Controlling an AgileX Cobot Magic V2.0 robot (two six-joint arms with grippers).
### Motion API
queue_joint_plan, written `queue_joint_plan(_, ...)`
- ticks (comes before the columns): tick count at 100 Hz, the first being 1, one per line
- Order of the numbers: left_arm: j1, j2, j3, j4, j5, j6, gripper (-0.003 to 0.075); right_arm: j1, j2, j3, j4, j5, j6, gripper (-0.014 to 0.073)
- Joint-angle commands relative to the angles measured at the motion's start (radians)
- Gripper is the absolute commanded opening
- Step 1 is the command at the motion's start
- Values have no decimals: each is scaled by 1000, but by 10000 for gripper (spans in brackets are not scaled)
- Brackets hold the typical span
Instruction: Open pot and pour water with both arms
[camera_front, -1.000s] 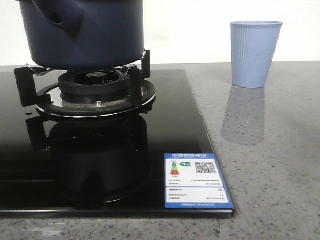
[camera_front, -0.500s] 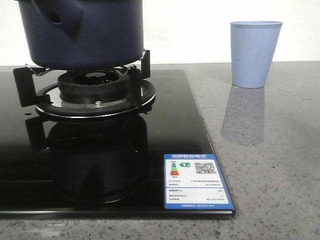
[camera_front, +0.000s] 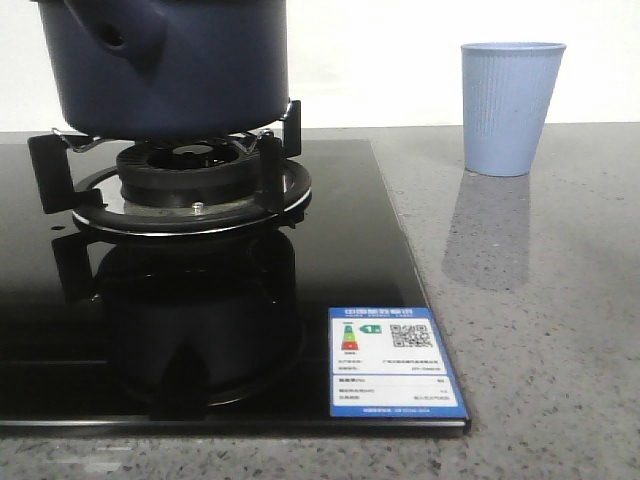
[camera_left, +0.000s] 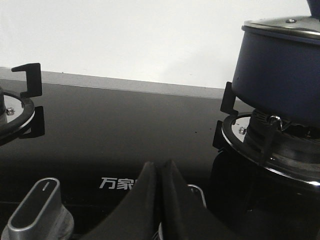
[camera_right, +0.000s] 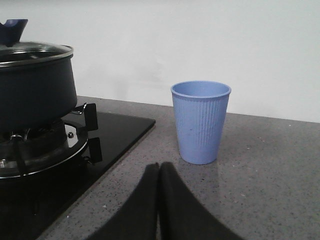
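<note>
The pot (camera_front: 165, 65) sits on the burner (camera_front: 190, 185) at the right of the black hob (camera_front: 340, 240), its top cut off in the front view, where only its handle mount with the round hole shows. Both wrist views add what that view lacks: a lid (camera_right: 35, 51) with a metal rim closing the pot. The cup (camera_front: 510, 105) stands upright on the grey table (camera_front: 540, 330), well to the right of the pot. Neither arm appears in the front view. The left end effector (camera_left: 160, 172) has its jaws pressed together on nothing, low over the hob near a knob (camera_left: 37, 212). The right end effector (camera_right: 159, 172) is likewise closed and empty, just short of the cup
</note>
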Motion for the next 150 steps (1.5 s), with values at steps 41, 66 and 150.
queue_joint_plan(41, 3, -27, 34, -8, -68, -15, -19, -5, 3, -28, 14, -48, -2, -74)
queue_joint_plan(66, 3, -27, 34, -8, -68, -15, -19, -5, 3, -28, 14, -46, -2, -74)
queue_joint_plan(150, 3, -27, 34, -8, -68, -15, -19, 38, -428, 156, 967, 405, -957, -74)
